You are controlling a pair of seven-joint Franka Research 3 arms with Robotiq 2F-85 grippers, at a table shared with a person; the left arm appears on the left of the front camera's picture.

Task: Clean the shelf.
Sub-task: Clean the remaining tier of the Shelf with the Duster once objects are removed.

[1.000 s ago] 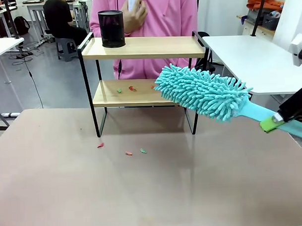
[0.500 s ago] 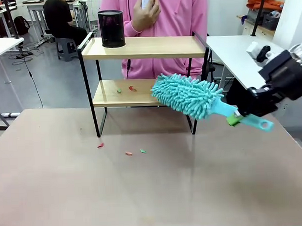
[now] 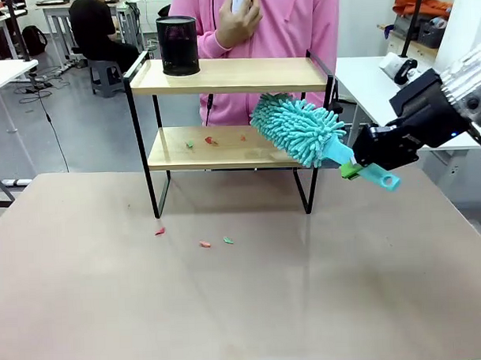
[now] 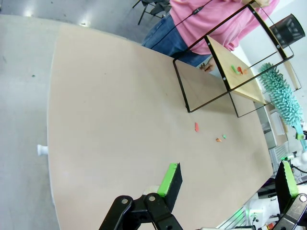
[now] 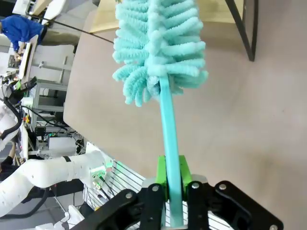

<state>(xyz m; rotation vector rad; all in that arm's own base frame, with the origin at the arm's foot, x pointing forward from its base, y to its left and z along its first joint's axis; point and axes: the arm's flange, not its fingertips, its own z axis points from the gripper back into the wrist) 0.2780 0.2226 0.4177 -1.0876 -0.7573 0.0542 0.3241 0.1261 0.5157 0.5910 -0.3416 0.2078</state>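
Observation:
The shelf [image 3: 229,75] stands at the table's far side, with a black mesh cup [image 3: 177,45] on its top board. Small red and green scraps [image 3: 209,140] lie on its lower board [image 3: 200,154]. My right gripper [image 3: 352,166] is shut on the handle of a teal fluffy duster [image 3: 297,127], whose head rests at the lower board's right end. In the right wrist view the duster [image 5: 160,43] rises between the green pads [image 5: 163,177]. My left gripper [image 4: 228,178] is open above the table, far from the shelf [image 4: 240,72].
More red and green scraps [image 3: 205,244] lie on the tan table [image 3: 229,307] before the shelf. A person in pink [image 3: 283,28] stands right behind the shelf, a hand raised. White tables stand to the right and left.
My right gripper has swung the duster toward the shelf; its head moved from in front of the shelf's right side onto the lower board's right end.

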